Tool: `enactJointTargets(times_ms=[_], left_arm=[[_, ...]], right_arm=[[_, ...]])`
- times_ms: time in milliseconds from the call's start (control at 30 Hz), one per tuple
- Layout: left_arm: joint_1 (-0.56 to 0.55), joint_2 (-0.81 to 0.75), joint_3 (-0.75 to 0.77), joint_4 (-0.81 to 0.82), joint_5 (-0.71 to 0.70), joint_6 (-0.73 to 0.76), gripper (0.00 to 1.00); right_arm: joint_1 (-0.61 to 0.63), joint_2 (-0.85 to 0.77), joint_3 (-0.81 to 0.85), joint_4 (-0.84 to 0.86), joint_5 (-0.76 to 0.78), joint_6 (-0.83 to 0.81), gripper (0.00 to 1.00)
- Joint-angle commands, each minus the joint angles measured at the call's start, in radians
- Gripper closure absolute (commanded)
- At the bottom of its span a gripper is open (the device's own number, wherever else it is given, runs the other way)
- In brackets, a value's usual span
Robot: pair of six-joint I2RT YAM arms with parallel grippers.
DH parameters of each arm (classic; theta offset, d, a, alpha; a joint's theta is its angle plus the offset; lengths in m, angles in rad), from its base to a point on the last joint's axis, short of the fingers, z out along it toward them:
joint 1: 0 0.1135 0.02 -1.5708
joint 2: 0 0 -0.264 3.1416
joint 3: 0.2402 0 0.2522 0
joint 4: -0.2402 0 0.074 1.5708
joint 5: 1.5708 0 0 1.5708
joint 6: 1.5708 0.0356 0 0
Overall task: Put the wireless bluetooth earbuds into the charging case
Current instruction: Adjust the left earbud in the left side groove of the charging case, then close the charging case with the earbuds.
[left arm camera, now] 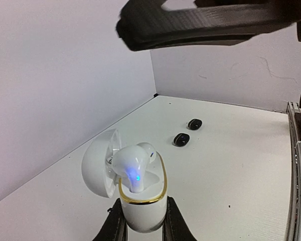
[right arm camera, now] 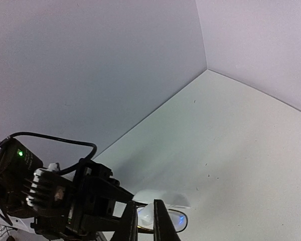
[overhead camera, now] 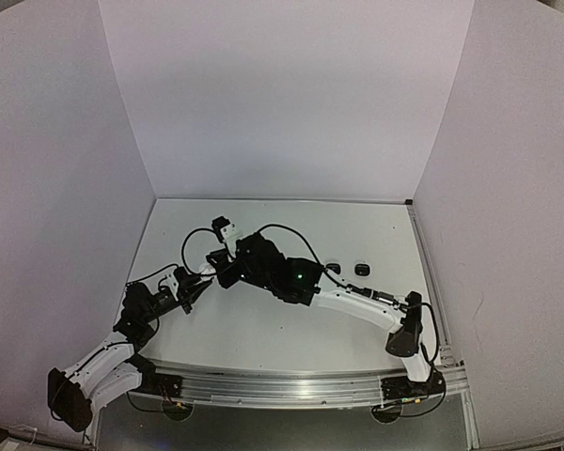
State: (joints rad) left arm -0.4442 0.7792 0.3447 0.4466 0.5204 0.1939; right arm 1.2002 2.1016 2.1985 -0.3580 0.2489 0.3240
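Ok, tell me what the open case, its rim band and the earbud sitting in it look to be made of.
Charging case: white, probably hard glossy plastic; the rounded shell and lid carry soft highlights.
Rim band: gold and metallic-looking, either metal or plated plastic; it glints along the opening.
Earbud: smooth white plastic, seemingly thin or translucent, since a blue light glows through its stem.

The right gripper (right arm camera: 144, 221) hangs over the open case (left arm camera: 140, 211) and blocks the way down. A wall (left arm camera: 50, 90) shuts off 9 o'clock. Two black cases (left arm camera: 181, 139) lie at 1 o'clock. Room to pass at 3 o'clock.
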Motion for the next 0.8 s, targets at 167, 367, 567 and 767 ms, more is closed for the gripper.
enactJointTargets(times_ms=[167,367,567,767], left_arm=[[0.001,-0.017,0.042,0.006,0.119,0.028,1.00],[0.001,-0.013,0.045,0.000,0.129,0.034,1.00],[0.001,-0.013,0.046,-0.001,0.126,0.029,1.00],[0.001,-0.018,0.043,-0.004,0.135,0.032,1.00]], right_arm=[[-0.027,0.003,-0.014,-0.014,-0.190,0.006,1.00],[-0.027,0.021,0.001,-0.023,-0.204,0.009,1.00],[-0.027,0.030,-0.011,-0.036,-0.212,0.013,1.00],[-0.027,0.035,-0.009,-0.049,-0.179,0.003,1.00]])
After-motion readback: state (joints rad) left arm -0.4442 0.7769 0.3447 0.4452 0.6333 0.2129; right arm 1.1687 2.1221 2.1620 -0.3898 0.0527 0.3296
